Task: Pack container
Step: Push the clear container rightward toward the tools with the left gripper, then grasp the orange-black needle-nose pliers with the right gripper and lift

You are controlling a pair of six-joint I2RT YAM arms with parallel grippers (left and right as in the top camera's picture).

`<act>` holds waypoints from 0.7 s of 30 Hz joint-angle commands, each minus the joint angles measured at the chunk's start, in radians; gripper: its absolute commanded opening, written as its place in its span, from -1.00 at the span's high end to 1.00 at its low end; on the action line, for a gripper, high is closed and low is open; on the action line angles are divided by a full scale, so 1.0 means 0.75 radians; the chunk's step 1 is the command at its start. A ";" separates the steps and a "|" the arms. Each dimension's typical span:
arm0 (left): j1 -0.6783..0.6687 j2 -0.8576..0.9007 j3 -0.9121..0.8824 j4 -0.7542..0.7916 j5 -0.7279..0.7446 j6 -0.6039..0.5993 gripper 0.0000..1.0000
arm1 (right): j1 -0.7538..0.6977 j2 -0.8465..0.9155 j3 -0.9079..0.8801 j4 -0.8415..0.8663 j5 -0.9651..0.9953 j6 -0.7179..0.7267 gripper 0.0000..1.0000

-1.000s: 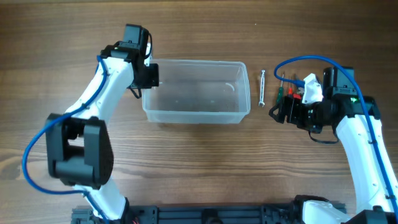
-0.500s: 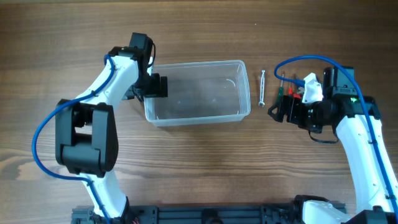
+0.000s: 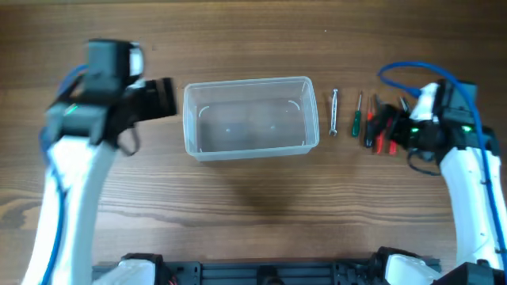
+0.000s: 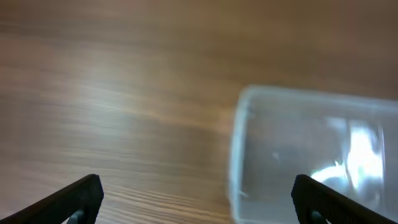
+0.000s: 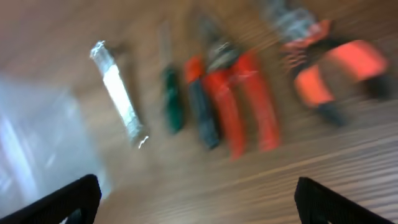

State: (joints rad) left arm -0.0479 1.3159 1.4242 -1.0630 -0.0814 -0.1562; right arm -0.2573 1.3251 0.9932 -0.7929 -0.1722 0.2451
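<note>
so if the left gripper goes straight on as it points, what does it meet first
Probably the bare table left of the container: the left gripper, open, points down at the wood. The container sits off centre in the wrist view.

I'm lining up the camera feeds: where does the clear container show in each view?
Overhead: container at centre.
Left wrist: right side, cut off by the edge.
Right wrist: blurred, far left.
Landmark: silver tool beside it, in overhead and right wrist only.
</note>
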 commanded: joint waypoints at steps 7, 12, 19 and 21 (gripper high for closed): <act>0.506 -0.209 0.003 -0.006 -0.068 -0.017 -0.99 | -0.155 0.142 0.019 0.360 0.151 -0.383 -0.97; 0.544 -0.207 0.003 -0.006 -0.068 -0.017 -1.00 | -0.155 0.307 0.019 0.348 0.152 -0.617 -0.67; 0.544 -0.207 0.003 -0.006 -0.068 -0.017 -1.00 | -0.155 0.461 0.019 0.258 0.163 -0.567 -0.56; 0.544 -0.207 0.003 -0.006 -0.068 -0.017 -1.00 | -0.155 0.490 0.020 0.258 0.181 -0.564 -0.49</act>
State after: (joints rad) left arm 0.3550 1.1675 1.4242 -1.0679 -0.1272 -0.1570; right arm -0.3721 1.6650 0.9939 -0.5976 -0.0669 -0.1745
